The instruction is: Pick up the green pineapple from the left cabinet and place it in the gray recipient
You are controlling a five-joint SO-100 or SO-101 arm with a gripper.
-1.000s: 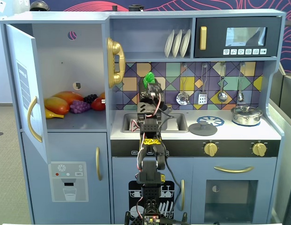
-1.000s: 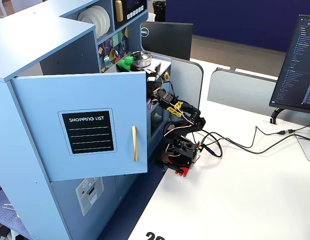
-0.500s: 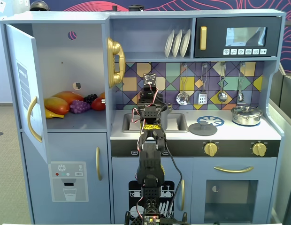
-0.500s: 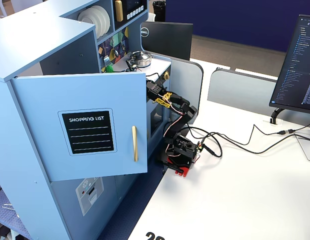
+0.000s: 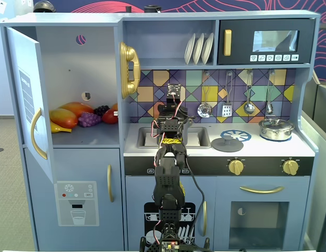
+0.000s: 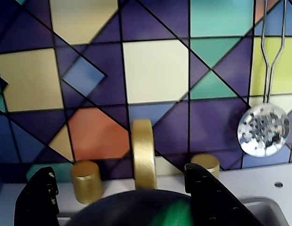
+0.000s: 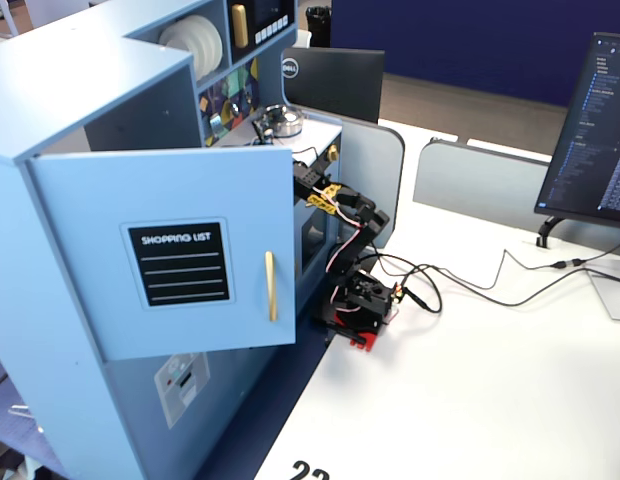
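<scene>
Over the sink of the toy kitchen, the arm reached up from the near edge, with its end effector low in front of the tiled back wall. In the wrist view the end effector stood wide open, its two black fingers well apart and gripping nothing. Between and below them lay a dark rounded rim, apparently the gray recipient, with a blurred patch of the green pineapple showing inside it. Whether the fruit rested on the bottom could not be told. Just beyond stood the gold faucet with a gold knob on its left, and a slotted spoon hung to the right.

To the far left, the left cabinet had its door swung open. On its shelf lay a mango, purple grapes and other fruit. A shiny lidded pot sat on the right of the bench.
</scene>
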